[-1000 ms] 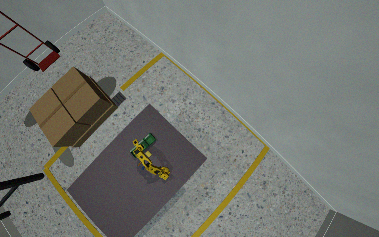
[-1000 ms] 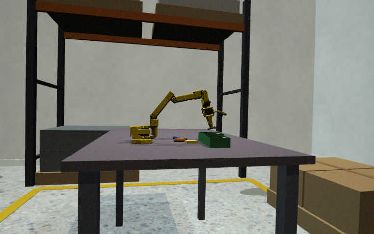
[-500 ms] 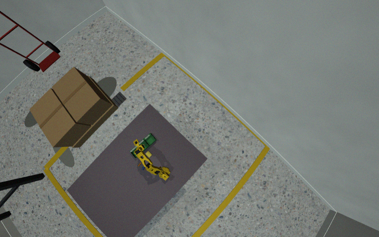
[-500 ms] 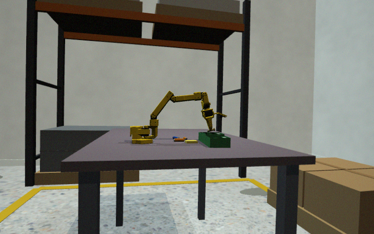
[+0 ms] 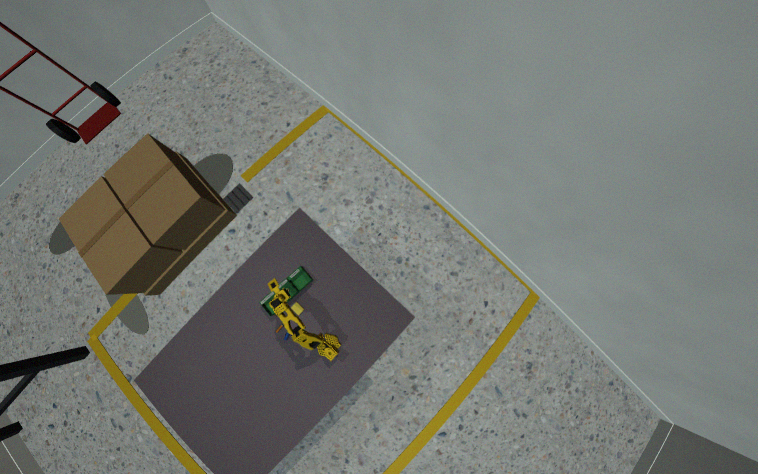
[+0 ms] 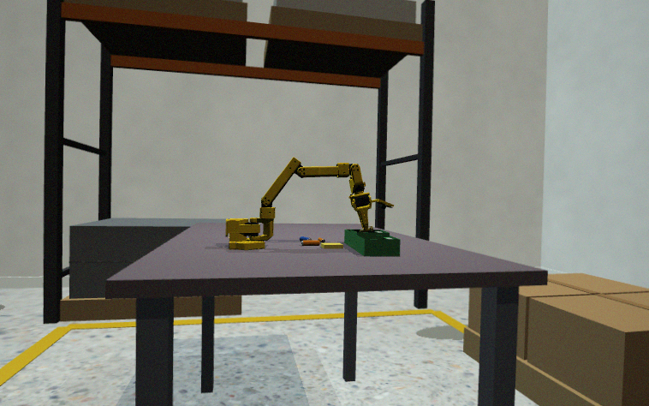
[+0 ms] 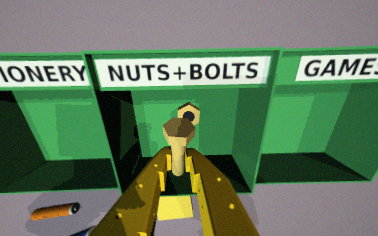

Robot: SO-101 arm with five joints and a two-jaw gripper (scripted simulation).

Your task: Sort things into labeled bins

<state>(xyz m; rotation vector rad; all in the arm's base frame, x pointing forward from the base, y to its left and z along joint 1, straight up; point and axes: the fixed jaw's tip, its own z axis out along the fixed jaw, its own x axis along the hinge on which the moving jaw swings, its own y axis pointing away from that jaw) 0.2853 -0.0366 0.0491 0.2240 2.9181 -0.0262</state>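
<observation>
Hovering over the middle bin (image 7: pixel 240 125) labelled NUTS+BOLTS, end effector (image 7: pixel 178 172) pinching a tan bolt (image 7: pixel 178 135) by the shank, hex head toward the bin opening

Already lying inside that same bin: a hex nut (image 7: pixel 188 114), so one thing looks sorted

Left to do, judging from this: release the bolt into the middle bin, then deal with an orange cylinder (image 7: pixel 54 211), a blue item (image 7: pixel 84 232) and a flat yellow block (image 7: pixel 174 207) on the table (image 6: pixel 287 267) near the bins

STATIONERY bin (image 7: pixel 55 125) and GAMES bin (image 7: pixel 325 120) showing nothing inside, as far as visible

Hard to tell: kind of the orange cylinder, possibly a marker; blue item cut off by the frame edge and the end effector; yellow block partly hidden behind the bolt and jaws; STATIONERY label clipped at the left; things too small in the top view to identify
</observation>
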